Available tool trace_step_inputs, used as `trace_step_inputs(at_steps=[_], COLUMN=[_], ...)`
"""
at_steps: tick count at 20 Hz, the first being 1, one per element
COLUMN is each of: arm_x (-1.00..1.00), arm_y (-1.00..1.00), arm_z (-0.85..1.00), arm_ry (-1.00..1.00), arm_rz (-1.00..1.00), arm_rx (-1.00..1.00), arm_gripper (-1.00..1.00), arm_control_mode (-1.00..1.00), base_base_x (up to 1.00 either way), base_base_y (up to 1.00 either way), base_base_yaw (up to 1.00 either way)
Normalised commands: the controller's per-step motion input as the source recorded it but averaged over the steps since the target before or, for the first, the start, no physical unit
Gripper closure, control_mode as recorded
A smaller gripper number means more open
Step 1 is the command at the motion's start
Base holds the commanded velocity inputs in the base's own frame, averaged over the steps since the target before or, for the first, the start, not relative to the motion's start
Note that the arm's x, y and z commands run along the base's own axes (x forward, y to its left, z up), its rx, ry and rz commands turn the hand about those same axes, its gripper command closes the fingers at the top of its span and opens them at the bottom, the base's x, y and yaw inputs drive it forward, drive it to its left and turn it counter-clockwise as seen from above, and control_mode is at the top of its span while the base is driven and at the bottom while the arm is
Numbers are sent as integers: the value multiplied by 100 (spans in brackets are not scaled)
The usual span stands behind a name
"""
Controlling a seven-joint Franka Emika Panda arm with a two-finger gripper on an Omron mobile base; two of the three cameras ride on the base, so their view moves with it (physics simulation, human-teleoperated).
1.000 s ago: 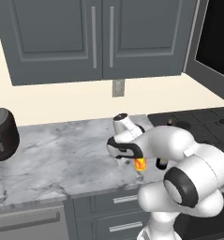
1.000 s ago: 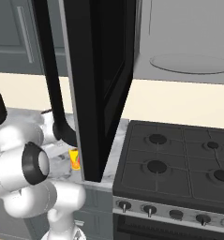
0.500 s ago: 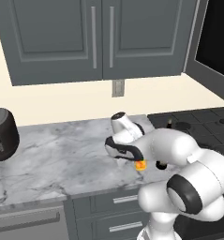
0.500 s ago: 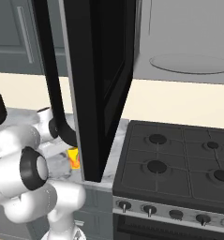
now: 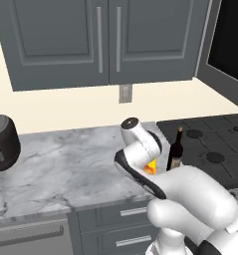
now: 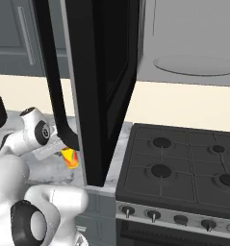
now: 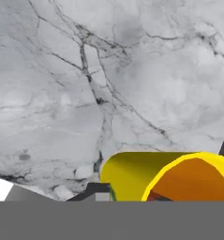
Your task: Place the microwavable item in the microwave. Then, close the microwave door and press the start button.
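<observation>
1. Hand view: yellow cup (image 7: 155, 176) sits right at the bottom of frame, close under the hand, orange inside showing, above the grey marble counter (image 7: 108, 70).
2. Left base view: cup (image 5: 150, 167) shows as a yellow-orange patch just behind the wrist, above the counter's front right part, just beside the dark wine bottle (image 5: 175, 150).
3. Right base view: cup (image 6: 70, 157) hangs tilted in the gripper, off the counter, partly behind the hanging microwave door (image 6: 95, 86), which stands swung open.
4. Gripper (image 5: 149, 168) is down at the cup; fingertips are hidden by the wrist and the cup, but the lifted cup shows they are pinching it. Jaws are narrow, which would fit a grip on the cup's wall or rim.
5. Step in hand, as judged: lifting and carrying the grasped microwavable item, the first part of the task. Cup already lifted, it reads as held off the counter.
6. Microwave (image 6: 193, 43) is above the stove (image 6: 184, 168), cavity open, round turntable (image 6: 196, 65) visible and bare.
7. Next move calls for: lift further up clear of the bottle, then carry right and up around the open door's edge into the cavity, set on the turntable.
8. Risk: knocking the bottle on the lift; clipping the door on the way.
9. Door closing and start button remain.
</observation>
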Motion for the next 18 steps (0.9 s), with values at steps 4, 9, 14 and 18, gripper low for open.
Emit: trace_step_inputs(at_steps=[4, 9, 14, 18], arm_x=[-30, -58, -24, 0], arm_y=[0, 0, 6, 17], arm_z=[100, 86, 45, -4], arm_ry=[-20, -11, 4, 15], arm_rz=[6, 13, 17, 15], arm_rx=[0, 3, 4, 0], arm_gripper=[100, 100, 100, 100], arm_control_mode=[-100, -100, -100, -100], base_base_x=[0, 0, 0, 0], base_base_y=[0, 0, 0, 0], base_base_yaw=[0, 0, 0, 0])
